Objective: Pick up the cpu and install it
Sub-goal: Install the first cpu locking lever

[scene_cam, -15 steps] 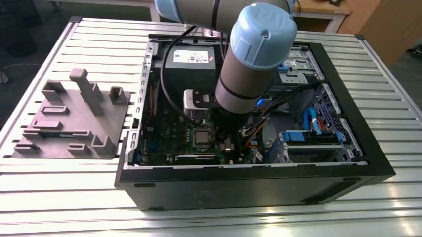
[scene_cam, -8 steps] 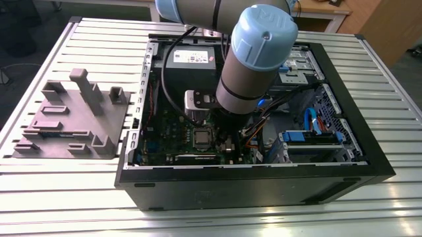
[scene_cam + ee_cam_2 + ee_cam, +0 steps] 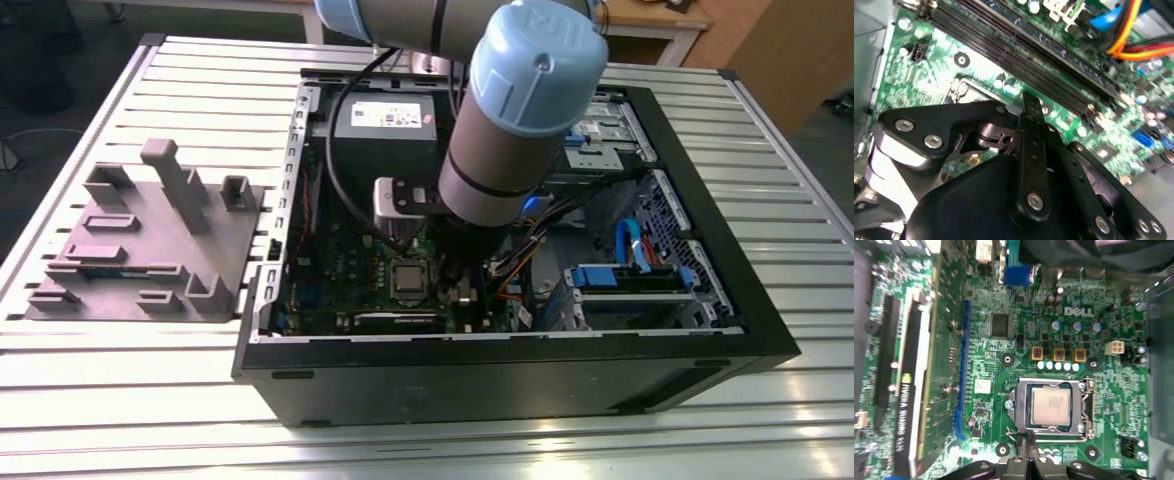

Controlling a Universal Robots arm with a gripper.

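Finding: the cpu (image 3: pixel 1050 406) lies flat inside the socket frame (image 3: pixel 1023 407) on the board (image 3: pixel 1114 390), with its metal top showing through the frame's window and its edges square to the frame. I judge the placing itself done, since the socket is where the chip belongs (whether the frame is latched down I cannot tell). The case (image 3: pixel 534 390) lies on its side on the bench (image 3: pixel 200 370) with its open face up. That position appears chosen to give my arm a straight reach down to the board. My end effector (image 3: pixel 1027 446) hangs low over the board, just beside the frame's edge and apart from the cpu. Its fingers appear drawn together to a narrow tip with nothing between them; contact with the frame cannot be confirmed.
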